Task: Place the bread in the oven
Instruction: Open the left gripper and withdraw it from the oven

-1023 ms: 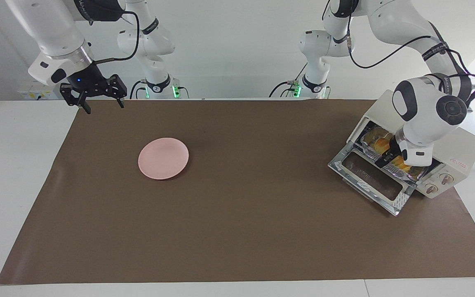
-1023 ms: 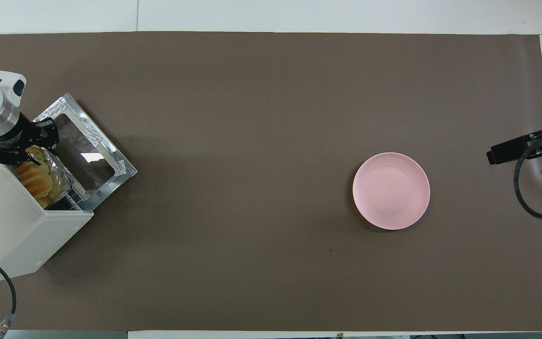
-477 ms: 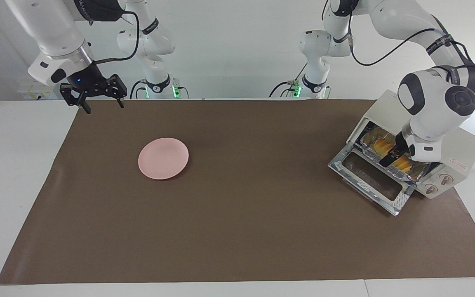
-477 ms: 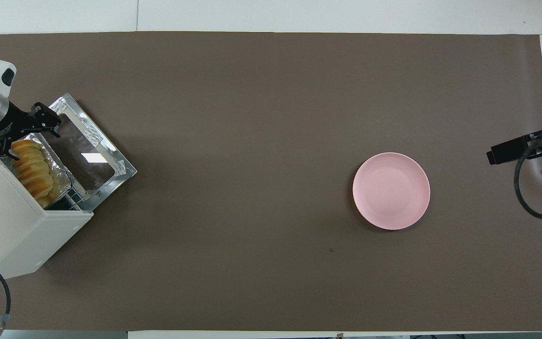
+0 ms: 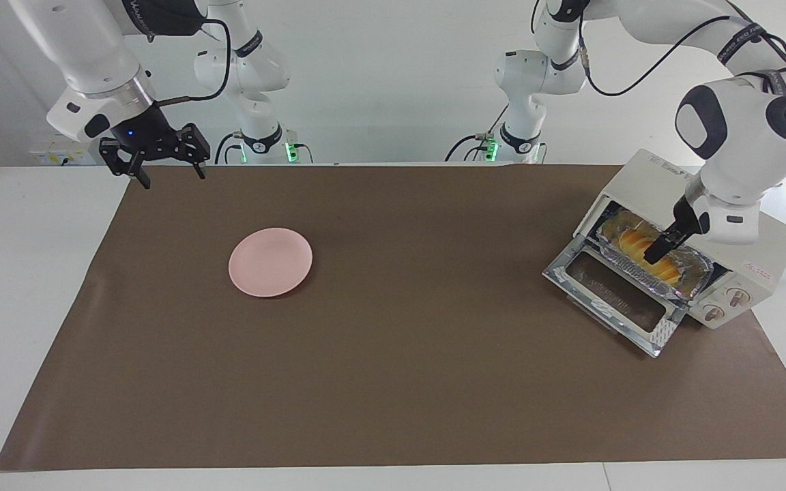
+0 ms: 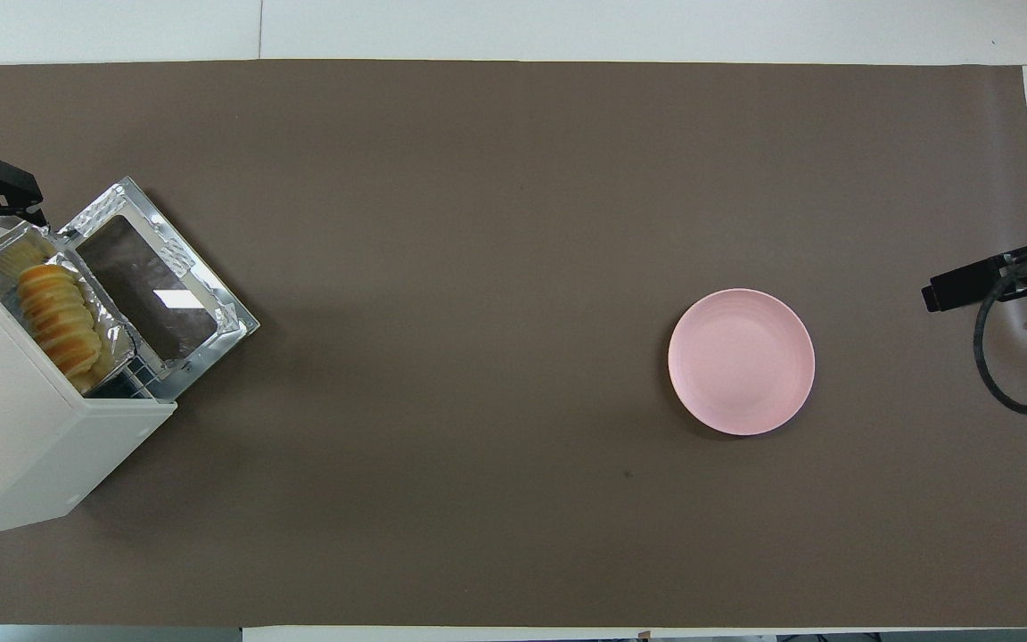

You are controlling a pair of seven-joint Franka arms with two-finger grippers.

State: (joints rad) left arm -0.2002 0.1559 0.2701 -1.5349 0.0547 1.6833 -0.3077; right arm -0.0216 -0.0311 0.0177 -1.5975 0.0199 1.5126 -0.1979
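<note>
Left end effector hangs wide and empty over the ridged yellow-orange bread, which lies in the cream-white toaster oven; its glass door remains open.

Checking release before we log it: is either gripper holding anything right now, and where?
Nothing is held. The left gripper is open above the bread, which lies in the oven. The right gripper waits open over the table.

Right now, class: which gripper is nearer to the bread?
Left. The left gripper hangs open just above the bread in the oven. The right gripper waits open at the right arm's end of the table.
</note>
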